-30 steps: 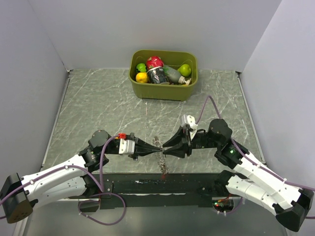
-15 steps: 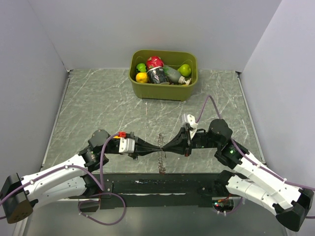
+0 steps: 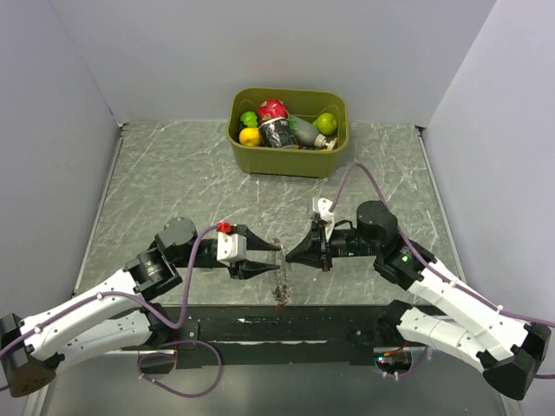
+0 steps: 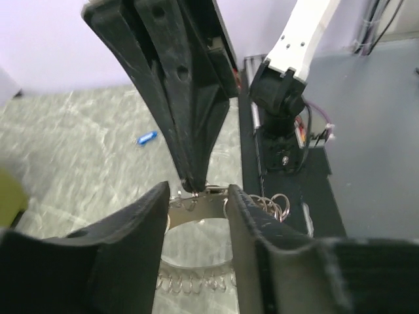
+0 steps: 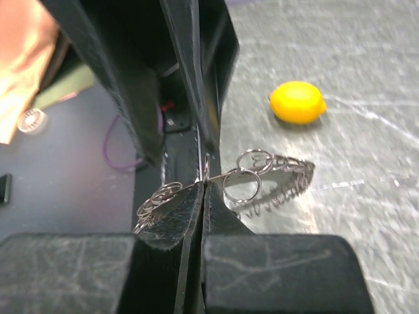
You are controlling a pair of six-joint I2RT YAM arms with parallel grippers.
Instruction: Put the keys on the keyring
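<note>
The keyring (image 4: 198, 207) hangs above the table (image 3: 173, 173) near its front edge, pinched by its rim in the closed right gripper (image 3: 290, 255), probably to steady it. The left gripper (image 3: 275, 258) straddles it, jaws parted, apparently gripping nothing. A blue key (image 4: 146, 138) lies apart.

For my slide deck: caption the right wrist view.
Right fingers clamp the keyring; a yellow lemon sits on the table beyond.

Grey marbled table (image 3: 173, 182), pale walls (image 3: 286, 43)

Left claw (image 3: 271, 258) now parted around the keyring (image 3: 281, 279), right claw (image 3: 290, 255) now pinched shut on its rim
</note>
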